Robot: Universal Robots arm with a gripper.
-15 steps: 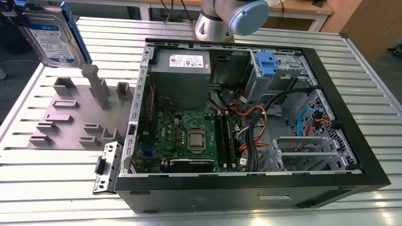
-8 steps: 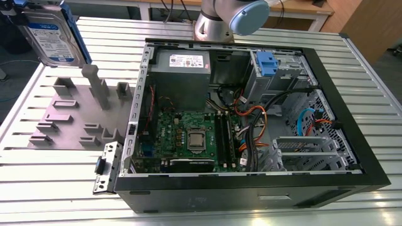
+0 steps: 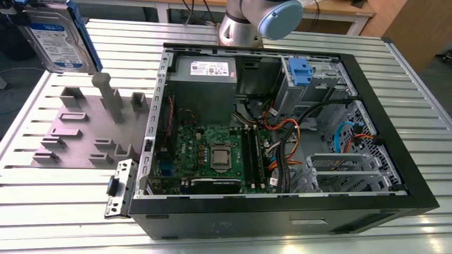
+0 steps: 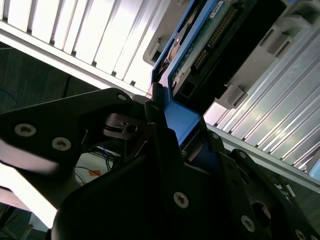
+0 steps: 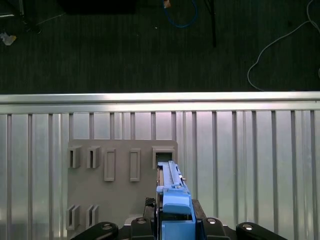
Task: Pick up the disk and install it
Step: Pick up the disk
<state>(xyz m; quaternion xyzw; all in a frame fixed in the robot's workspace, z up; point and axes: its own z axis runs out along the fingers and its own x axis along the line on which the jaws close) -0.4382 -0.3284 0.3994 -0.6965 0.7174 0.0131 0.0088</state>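
The gripper (image 4: 180,122) is gripping the flat rectangular silver hard drive with white-and-blue label and bright blue plastic bracket (image 3: 60,34). The black fingers (image 4: 159,130) are sitting narrow on the bracket's edge, holding the disk on edge. The disk is hanging in the upper left of the exterior view, clear above the grey slotted fixture plate (image 3: 84,132) and well apart from the open black computer case (image 3: 282,211) in the middle of that frame.

I'm reading the step in hand as the carry toward the case. To do it well:
- The grip is on thin plastic, so it's probably flexing. Keeping moves smooth, no swing.
- Keeping the disk's plane square to the fingers. A slip would be skewing it for any slot.
- Crossing the case's side wall with clearance.
- The orange and black cable bundle (image 3: 282,137) is lying near the silver drive cage with the blue caddy (image 3: 300,71), so there's a snag risk. I cannot tell which bay is meant.

Surface: a ribbed aluminium table (image 3: 395,69) is carrying the plate and the case. The case is lying on its side with the panel off, showing the grey power-supply box with white sticker (image 3: 205,74) and the green motherboard (image 3: 211,153).

Room: the silver arm with blue joint cap (image 3: 254,21) is standing at top centre of the exterior view, with wooden furniture (image 3: 416,26) at upper right. In the first wrist view, the dark floor (image 5: 125,45) beyond the table edge is carrying loose cables.
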